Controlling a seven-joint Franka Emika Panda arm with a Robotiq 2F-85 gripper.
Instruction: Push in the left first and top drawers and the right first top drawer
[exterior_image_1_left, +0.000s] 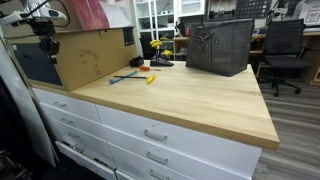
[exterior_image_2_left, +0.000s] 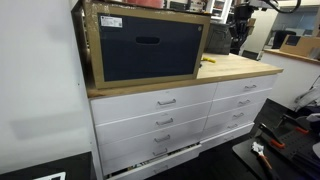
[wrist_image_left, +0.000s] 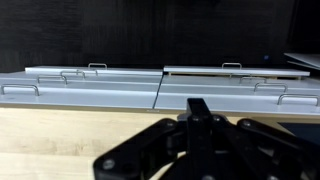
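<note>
Below the gripper (wrist_image_left: 198, 106) spreads a long countertop (exterior_image_1_left: 190, 95) of pale, smooth wood. It sits on a white cabinet (exterior_image_2_left: 100, 130) of flat-fronted drawers. One top drawer sits in the column nearer the gripper. The other top drawer (exterior_image_2_left: 160, 103) lies beside it, farther off. Each has a silver bar handle (exterior_image_2_left: 166, 101).

From the wrist, the fronts are steeply foreshortened, so how far each stands out is hard to judge. The seam between the columns lies just ahead of the fingertips.

Beside the gripper stands a cardboard box (exterior_image_1_left: 90, 55) with a dark blue face. Its white label (exterior_image_2_left: 110, 20) is too small to read. Well apart, at the counter's far end, rests a grey, soft-sided bin (exterior_image_1_left: 218, 48). Between them lie small tools (exterior_image_1_left: 135, 76), yellow and blue, indistinct. The dark, blurred gripper fingers appear pressed together, holding nothing.
</note>
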